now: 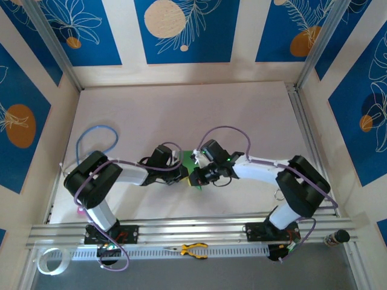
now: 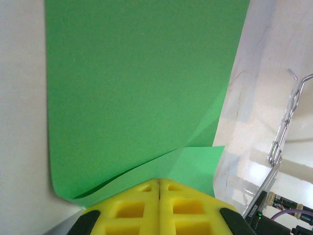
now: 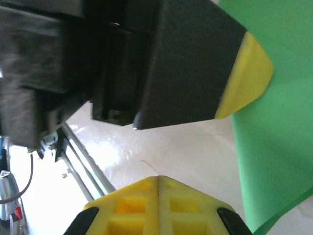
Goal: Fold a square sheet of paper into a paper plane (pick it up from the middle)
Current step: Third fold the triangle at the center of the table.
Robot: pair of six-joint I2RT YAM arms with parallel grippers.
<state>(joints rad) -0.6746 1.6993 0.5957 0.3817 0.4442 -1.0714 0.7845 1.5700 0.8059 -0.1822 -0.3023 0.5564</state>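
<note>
The square sheet of paper [image 2: 142, 78] is bright green and spreads ahead of my left gripper [image 2: 160, 180]. One flap [image 2: 195, 159] is bent over towards the jaws. The left gripper's yellow pads are shut, with the sheet's near edge at their tips. In the top view the paper [image 1: 188, 159] shows between the two wrists at the table's middle, where my left gripper [image 1: 185, 171] and right gripper [image 1: 199, 176] meet. My right gripper [image 3: 158, 177] is shut on nothing, above bare table. The paper [image 3: 279, 142] hangs to its right, against the left gripper's finger [image 3: 244, 73].
Yellow-handled pliers [image 1: 193, 249] lie on the front rail, and a tape roll [image 1: 48, 261] sits at the near left. A pink object [image 1: 80, 211] peeks out beside the left arm's base. A metal clip [image 2: 283, 132] hangs right of the paper. Frame rails [image 3: 80, 156] run nearby.
</note>
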